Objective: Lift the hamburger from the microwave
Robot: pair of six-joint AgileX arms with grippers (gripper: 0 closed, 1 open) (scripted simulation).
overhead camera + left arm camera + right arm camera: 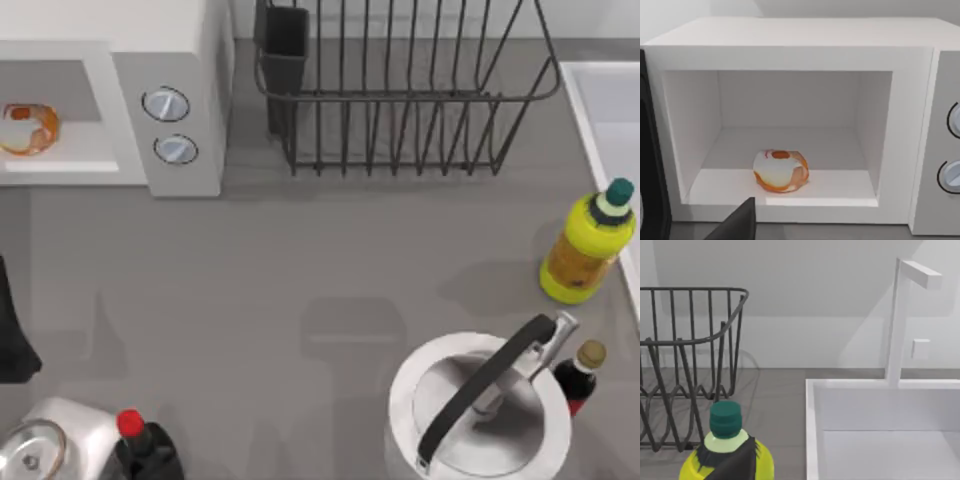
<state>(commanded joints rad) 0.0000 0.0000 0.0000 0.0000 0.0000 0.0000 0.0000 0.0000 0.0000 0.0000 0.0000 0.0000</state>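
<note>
We face our left gripper (737, 222), finger state indeterminate, toward the hamburger (780, 170) at 12 o'clock inside the microwave (790, 45), aligned for a straight reach.

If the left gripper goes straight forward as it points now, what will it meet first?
Probably the hamburger, lying near the front of the open microwave cavity; the way to it looks free, though depth is uncertain.

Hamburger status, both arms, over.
Hamburger on microwave floor, near the open front, untouched. Left tool low outside the opening, facing it. Right tool by the yellow bottle. Path in looks clear.
</note>
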